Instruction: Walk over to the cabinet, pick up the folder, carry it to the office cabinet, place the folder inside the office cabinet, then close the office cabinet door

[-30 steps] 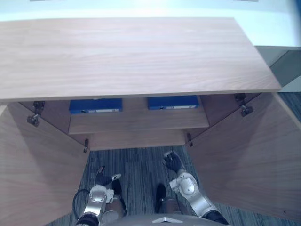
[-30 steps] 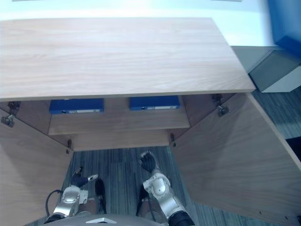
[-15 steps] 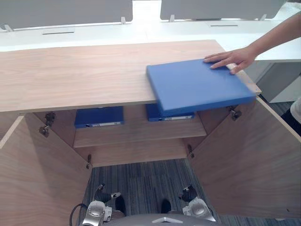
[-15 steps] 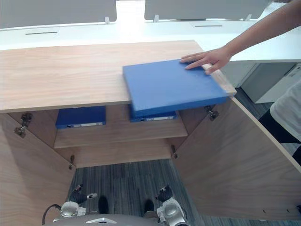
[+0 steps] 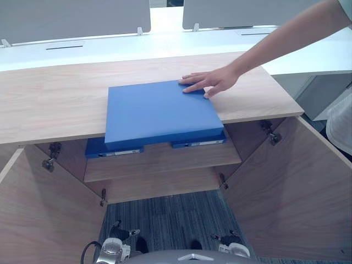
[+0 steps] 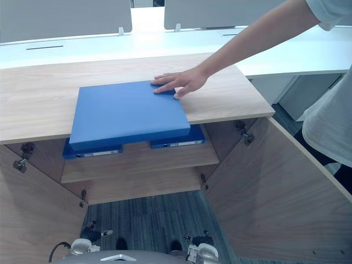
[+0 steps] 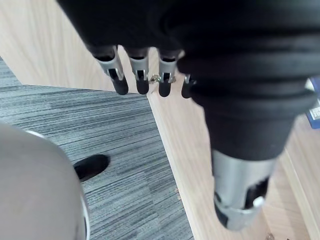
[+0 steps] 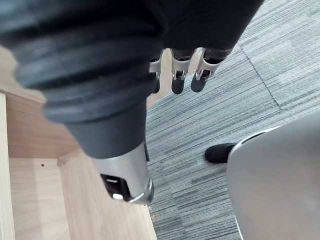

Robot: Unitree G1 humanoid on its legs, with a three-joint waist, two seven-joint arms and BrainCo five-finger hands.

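Observation:
A blue folder [image 5: 159, 113] lies flat on the wooden cabinet top [image 5: 49, 104], its front edge jutting past the cabinet's edge. A person's hand [image 5: 206, 83] rests on its far right corner. Inside the cabinet, two more blue folders, one left [image 5: 96, 149] and one right [image 5: 198, 143], lie on the shelf [image 5: 165, 159]. My left hand [image 5: 122, 231] hangs beside my body in front of the cabinet, its fingers [image 7: 140, 80] straight and empty. My right hand [image 5: 224, 239] hangs on the other side, its fingers [image 8: 177, 80] straight with nothing in them.
Both cabinet doors stand wide open, the left door [image 5: 44, 214] and the right door [image 5: 297, 187] flanking striped grey carpet [image 5: 165, 214]. A white desk [image 5: 110, 47] with grey screens runs behind the cabinet. The person stands at the right.
The camera has tilted up. A person has brought a blue folder onto the cabinet top and slid it left. My right hand has dropped lower and its fingers have straightened.

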